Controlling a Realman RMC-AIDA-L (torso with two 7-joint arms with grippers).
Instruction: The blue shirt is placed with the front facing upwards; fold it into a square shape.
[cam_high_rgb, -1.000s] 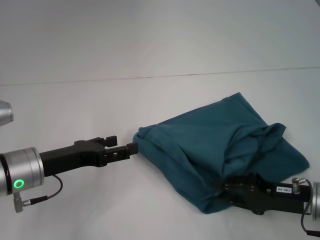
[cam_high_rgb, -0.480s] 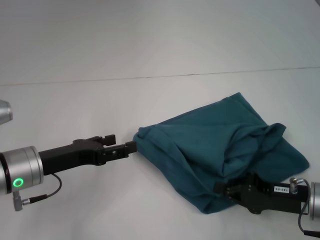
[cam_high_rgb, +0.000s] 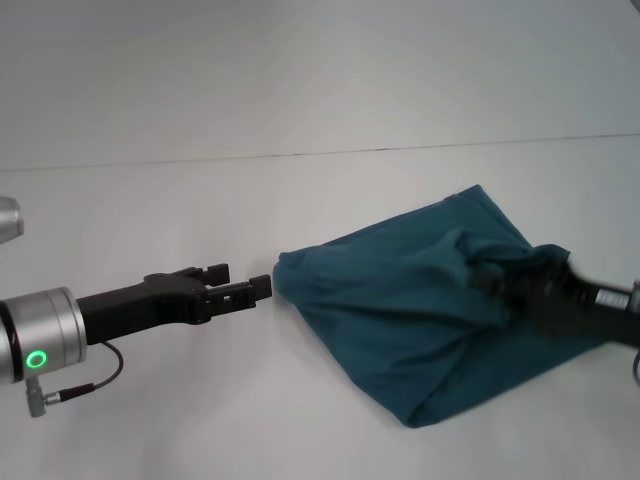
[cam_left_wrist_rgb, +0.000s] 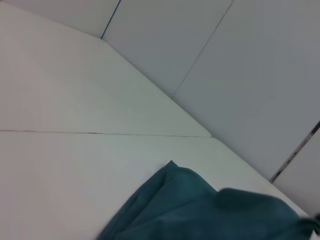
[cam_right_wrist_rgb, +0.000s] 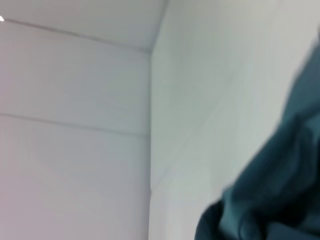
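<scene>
The blue shirt (cam_high_rgb: 400, 310) lies bunched in a rough diamond on the white table, its plain teal side showing and no print visible. My left gripper (cam_high_rgb: 262, 287) hovers just left of the shirt's left corner, a small gap from the cloth, fingers apart and empty. My right gripper (cam_high_rgb: 492, 283) is a dark blur reaching from the right edge over the shirt's rumpled right part; its hold is unclear. Teal cloth of the shirt (cam_left_wrist_rgb: 200, 210) shows in the left wrist view, and shirt folds (cam_right_wrist_rgb: 270, 200) fill one corner of the right wrist view.
The white table (cam_high_rgb: 150, 200) stretches left and behind the shirt to a seam line at the back. A white wall (cam_high_rgb: 320, 70) rises behind it. A cable (cam_high_rgb: 90, 385) hangs under my left wrist.
My right arm has swung fast from the shirt's near bottom edge up over its right part. My left gripper has drawn slightly back from the left corner, which shifted slightly right.
</scene>
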